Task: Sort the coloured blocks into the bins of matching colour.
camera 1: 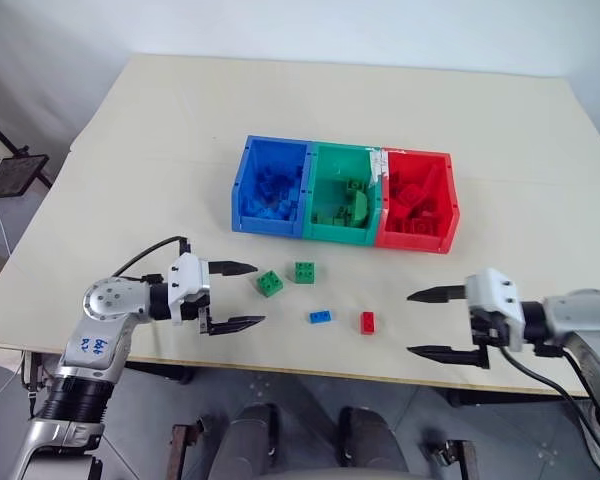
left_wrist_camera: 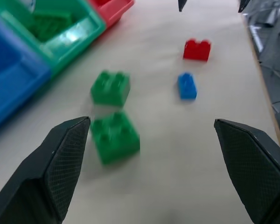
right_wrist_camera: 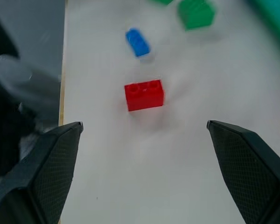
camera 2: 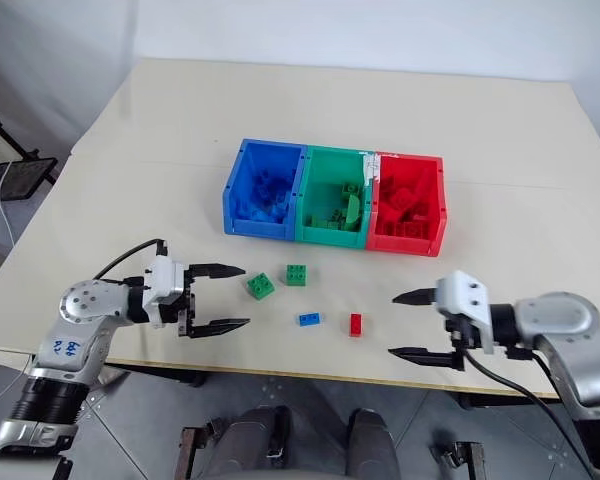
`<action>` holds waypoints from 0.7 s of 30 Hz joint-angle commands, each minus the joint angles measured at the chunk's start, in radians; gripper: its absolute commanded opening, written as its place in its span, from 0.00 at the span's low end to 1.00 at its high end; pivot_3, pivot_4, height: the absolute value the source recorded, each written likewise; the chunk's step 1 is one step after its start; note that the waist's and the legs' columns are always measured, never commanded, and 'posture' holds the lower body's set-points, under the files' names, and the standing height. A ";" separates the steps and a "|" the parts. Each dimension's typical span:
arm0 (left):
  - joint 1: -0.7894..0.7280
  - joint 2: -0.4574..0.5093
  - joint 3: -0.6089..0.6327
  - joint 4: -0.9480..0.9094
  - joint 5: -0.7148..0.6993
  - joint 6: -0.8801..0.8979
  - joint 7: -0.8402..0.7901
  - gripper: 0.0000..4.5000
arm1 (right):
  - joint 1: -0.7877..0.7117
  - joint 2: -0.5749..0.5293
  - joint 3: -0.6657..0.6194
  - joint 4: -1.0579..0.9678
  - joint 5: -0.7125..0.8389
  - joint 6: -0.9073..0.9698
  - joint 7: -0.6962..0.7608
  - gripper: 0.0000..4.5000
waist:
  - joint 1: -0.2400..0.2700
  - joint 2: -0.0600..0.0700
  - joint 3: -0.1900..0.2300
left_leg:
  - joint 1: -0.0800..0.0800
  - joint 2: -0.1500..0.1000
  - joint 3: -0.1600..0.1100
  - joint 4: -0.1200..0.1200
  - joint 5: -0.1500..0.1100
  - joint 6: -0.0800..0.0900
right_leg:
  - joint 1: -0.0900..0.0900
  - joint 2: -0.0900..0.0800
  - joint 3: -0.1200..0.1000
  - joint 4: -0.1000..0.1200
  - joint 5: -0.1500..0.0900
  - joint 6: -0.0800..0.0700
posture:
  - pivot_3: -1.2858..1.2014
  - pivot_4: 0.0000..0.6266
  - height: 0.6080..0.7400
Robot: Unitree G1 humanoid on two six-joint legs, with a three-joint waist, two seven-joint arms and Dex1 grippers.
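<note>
Two green blocks (camera 1: 270,283) (camera 1: 304,271), a small blue block (camera 1: 320,317) and a red block (camera 1: 367,322) lie loose on the table in front of the bins. The blue bin (camera 1: 270,187), green bin (camera 1: 342,192) and red bin (camera 1: 417,200) stand joined in a row, each holding several bricks of its own colour. My left gripper (camera 1: 246,295) is open just left of the green blocks, pointing at them. Right of the red block, my right gripper (camera 1: 420,323) is open and points toward it. Nothing sits between either pair of fingers.
The table's front edge (camera 1: 280,368) runs close below the loose blocks and both grippers. A dark stand with a white cable (camera 1: 5,178) sits off the table's left side. Broad bare tabletop lies behind and beside the bins.
</note>
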 commanded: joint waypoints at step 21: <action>0.103 0.012 0.049 -0.221 -0.078 0.087 0.060 1.00 | -0.112 0.079 0.168 -0.030 -0.131 0.057 -0.127 0.32 | -0.001 0.000 0.000 | -0.001 0.001 -0.001 -0.001 -0.003 0.003 | 0.000 0.001 -0.010 -0.001 0.000 -0.001 | 0.52 0.24 1.00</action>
